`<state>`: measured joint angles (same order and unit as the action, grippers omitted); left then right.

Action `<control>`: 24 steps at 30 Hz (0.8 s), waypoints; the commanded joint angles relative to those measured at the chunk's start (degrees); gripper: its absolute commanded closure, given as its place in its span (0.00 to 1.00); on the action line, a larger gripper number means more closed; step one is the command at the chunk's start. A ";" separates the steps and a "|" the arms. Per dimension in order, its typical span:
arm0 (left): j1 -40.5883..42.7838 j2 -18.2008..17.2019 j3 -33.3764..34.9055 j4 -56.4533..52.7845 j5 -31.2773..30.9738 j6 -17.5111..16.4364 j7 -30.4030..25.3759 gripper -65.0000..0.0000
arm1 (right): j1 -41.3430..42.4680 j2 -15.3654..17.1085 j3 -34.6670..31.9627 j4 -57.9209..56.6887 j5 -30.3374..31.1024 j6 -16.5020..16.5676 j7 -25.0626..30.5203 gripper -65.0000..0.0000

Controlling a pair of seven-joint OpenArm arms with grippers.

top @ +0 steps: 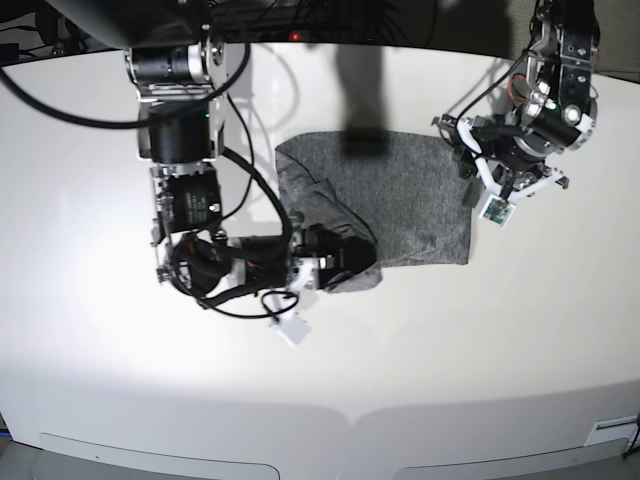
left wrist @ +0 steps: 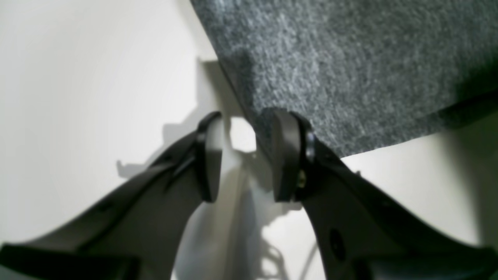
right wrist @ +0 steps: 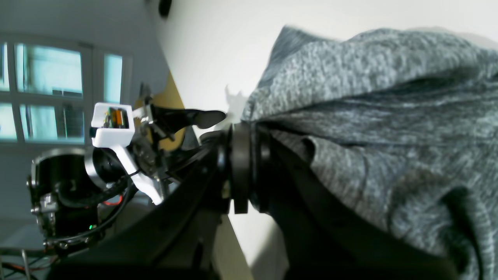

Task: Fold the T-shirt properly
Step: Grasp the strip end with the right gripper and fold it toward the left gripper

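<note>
the white table (top: 470, 340) fills the base view, and the t-shirt (top: 410, 200) lies on it just above the middle, toward twelve o'clock, a dark grey heathered slab folded into a rough rectangle with its left side rumpled and bunched. its lower left corner, at about seven o'clock of the cloth, is drawn into a tight wad. the right arm (top: 185, 150) comes down from eleven o'clock and bends across to that wad, where the right gripper (right wrist: 245, 163) has its jaws pressed together, pinching the t-shirt; in the right wrist view the grey knit fans out from between the black pads toward three o'clock. the left arm (top: 550, 90) sits at two o'clock, and the left gripper (left wrist: 243, 155) stands at the shirt's right edge with its jaws partly spread, empty; in the left wrist view one fingertip (left wrist: 286, 155) meets a corner of the cloth while the other (left wrist: 210, 155) is over bare table.
</note>
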<state>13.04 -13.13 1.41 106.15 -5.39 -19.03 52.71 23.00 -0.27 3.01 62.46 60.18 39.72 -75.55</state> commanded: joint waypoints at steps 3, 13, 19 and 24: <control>-0.52 -0.26 -0.20 1.09 0.02 0.22 -0.92 0.69 | 1.77 -2.36 -1.25 0.92 2.03 0.28 0.55 1.00; -0.50 -0.26 -0.20 1.09 0.02 0.22 -0.87 0.69 | 2.56 -8.73 -1.27 0.92 -0.50 0.28 0.55 1.00; -0.50 -0.28 -0.20 1.09 0.11 0.20 0.13 0.69 | 2.56 -8.73 -2.78 0.90 -0.04 0.28 0.52 1.00; -0.50 -0.28 -0.20 1.09 3.08 0.20 0.17 0.69 | 2.56 -8.73 -3.39 0.90 0.50 0.28 0.52 0.91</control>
<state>13.02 -13.15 1.43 106.15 -2.50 -19.00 53.82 23.79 -8.49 -0.19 62.46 58.67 39.72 -75.48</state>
